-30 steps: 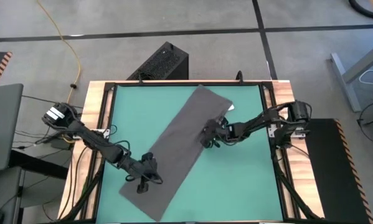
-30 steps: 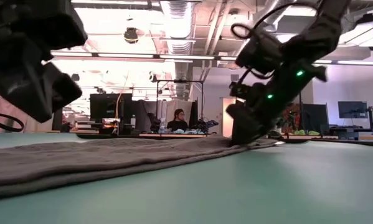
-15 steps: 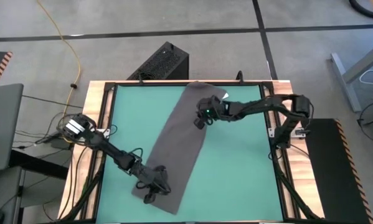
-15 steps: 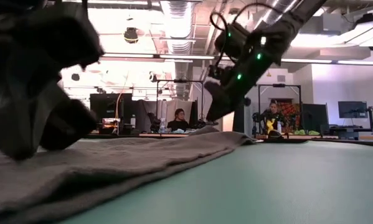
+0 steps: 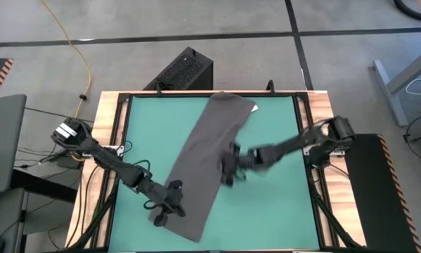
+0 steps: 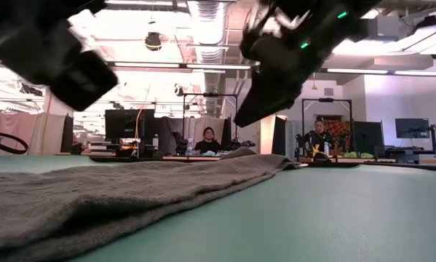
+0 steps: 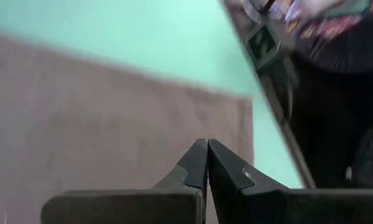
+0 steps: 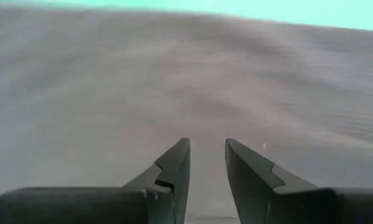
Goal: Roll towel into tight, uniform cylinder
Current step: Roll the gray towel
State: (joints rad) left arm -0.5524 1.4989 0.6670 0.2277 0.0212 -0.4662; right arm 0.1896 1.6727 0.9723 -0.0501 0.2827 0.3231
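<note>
The towel point(image 5: 206, 158) lies flat and unrolled, a long dark grey strip running diagonally across the green table point(image 5: 273, 204), its far end up at the back edge near the middle and its near end down toward the front left. Here's the left arm, reaching in from the left rail, stretched low and long across the mat with its elbow out near the wooden frame; the left gripper point(image 5: 165, 211) sits over the towel's near end, by its left edge. In the left wrist view that left gripper point(image 7: 207, 148) has its two dark fingers pressed tight together, tips meeting over the cloth, nothing pinched between them. Over on the other side, the right arm comes in from the right rail, folded at the shoulder and extended toward the centre, with the right gripper point(image 5: 229, 165) at the towel's right edge about halfway along its length. The right wrist view looks straight onto grey fabric, and the right gripper point(image 8: 207, 147) shows its fingers parted with a clear gap, holding nothing. From table height both grippers hang above the towel point(image 6: 130, 193), which spreads low and slightly rumpled across the mat.
</note>
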